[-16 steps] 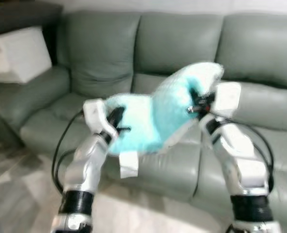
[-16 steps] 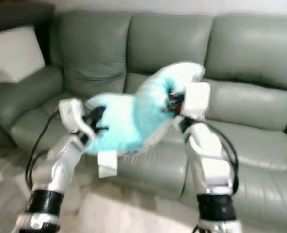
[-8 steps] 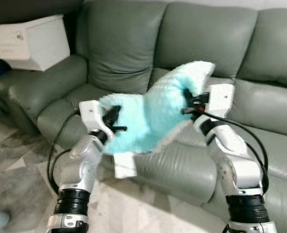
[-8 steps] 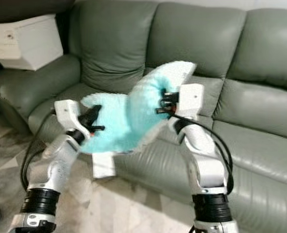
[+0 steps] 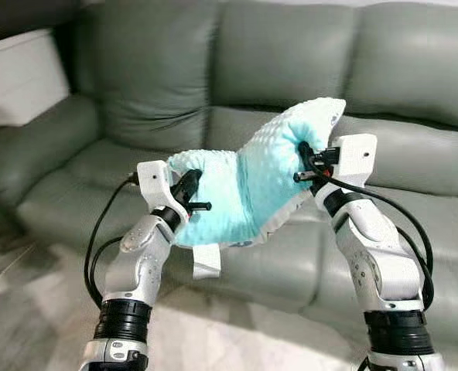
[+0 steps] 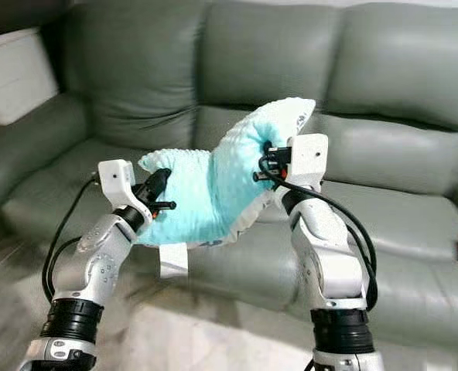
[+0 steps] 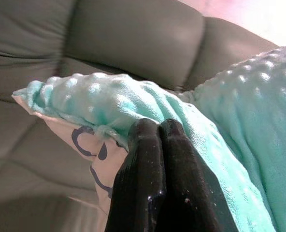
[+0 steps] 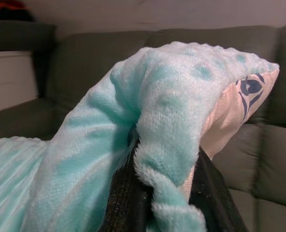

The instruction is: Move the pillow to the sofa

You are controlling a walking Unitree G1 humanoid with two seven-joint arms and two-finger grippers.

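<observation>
Both silver arms are raised and bent at the elbow. The left gripper point(image 5: 192, 185), lower, has its black fingers point(image 7: 152, 159) pressed together, clamped on the pillow point(image 5: 248, 185). The right gripper point(image 5: 305, 158), higher, pinches the pillow too.

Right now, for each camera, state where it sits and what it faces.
Left eye view: head, facing forward and down at the grey sofa; both silver arms hold the turquoise pillow.
Right eye view: same scene beside it.
Left wrist view: along the left gripper, fingers pinching the pillow's edge.
Right wrist view: along the right gripper, fingers around a fold.
All share pillow and sofa.
</observation>
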